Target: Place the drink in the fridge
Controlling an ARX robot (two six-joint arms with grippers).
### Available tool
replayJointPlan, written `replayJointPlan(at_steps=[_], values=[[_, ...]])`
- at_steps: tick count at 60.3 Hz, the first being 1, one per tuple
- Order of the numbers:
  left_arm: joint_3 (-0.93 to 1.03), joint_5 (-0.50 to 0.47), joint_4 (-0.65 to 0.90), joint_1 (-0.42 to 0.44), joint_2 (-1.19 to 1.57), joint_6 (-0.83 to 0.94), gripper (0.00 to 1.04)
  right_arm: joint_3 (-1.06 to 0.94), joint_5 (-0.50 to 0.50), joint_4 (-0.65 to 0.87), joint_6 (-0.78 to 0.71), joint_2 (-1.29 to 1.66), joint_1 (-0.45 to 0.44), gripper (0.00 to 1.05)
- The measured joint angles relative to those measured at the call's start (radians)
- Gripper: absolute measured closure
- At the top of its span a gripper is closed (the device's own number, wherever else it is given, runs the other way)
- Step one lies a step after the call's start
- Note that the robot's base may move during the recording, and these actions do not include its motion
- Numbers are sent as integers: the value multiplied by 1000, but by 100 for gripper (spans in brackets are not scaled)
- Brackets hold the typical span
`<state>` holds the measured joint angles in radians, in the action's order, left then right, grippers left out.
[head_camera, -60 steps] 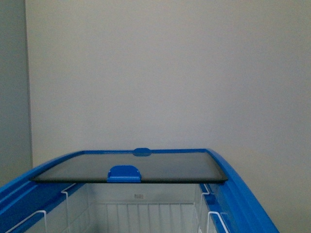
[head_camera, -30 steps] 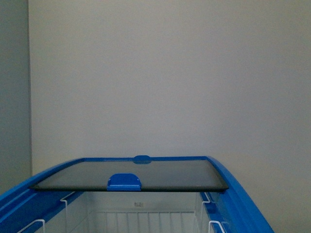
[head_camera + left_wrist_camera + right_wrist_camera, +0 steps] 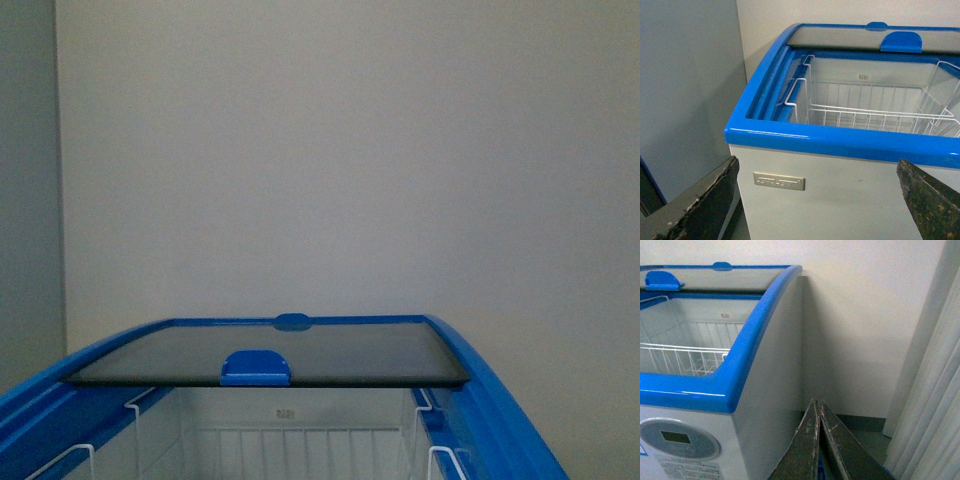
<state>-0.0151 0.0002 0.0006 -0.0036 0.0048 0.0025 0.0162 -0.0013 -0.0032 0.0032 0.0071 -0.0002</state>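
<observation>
Facing: the fridge (image 3: 500, 400) sits straight ahead of the body camera, its blue rim curving back along both sides toward a pale wall.
Lid: the dark glass lid (image 3: 330, 350) covers the far half only, its blue handle (image 3: 256, 367) on the near edge; the near half is uncovered.
Long axis: the fridge runs lengthwise away from the robot, short end nearest, far end against the wall.
Front view only: the whole lid surface, and neither arm.
Left wrist view only: the near blue rim, the white front panel below it with a small metal nameplate (image 3: 779, 181), and the white wire basket (image 3: 875, 112) hanging inside the uncovered part; a grey panel (image 3: 685, 90) stands beside the fridge's left side.
Right wrist view only: the fridge's right flank, an oval grey panel with a small dark display (image 3: 679, 439) on its front corner, and pale vertical blinds (image 3: 935, 405) further right.
Left gripper (image 3: 817, 200): fingers spread wide, nothing between them, level with the front panel.
Right gripper (image 3: 818, 440): fingers pressed together, empty, off the fridge's right corner.
Drink: not visible in any view.
</observation>
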Motion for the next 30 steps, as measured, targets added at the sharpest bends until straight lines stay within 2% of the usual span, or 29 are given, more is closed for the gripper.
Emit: replayJointPlan(at_steps=[9,24,30], values=[[0,0,0,0,0,0,8,0,1,0,0,-2,0,102],[0,0,0,0,0,0,8,0,1,0,-1,-2,0,51],[0,0,0,0,0,0,8,0,1,0,-1,-2,0,37]])
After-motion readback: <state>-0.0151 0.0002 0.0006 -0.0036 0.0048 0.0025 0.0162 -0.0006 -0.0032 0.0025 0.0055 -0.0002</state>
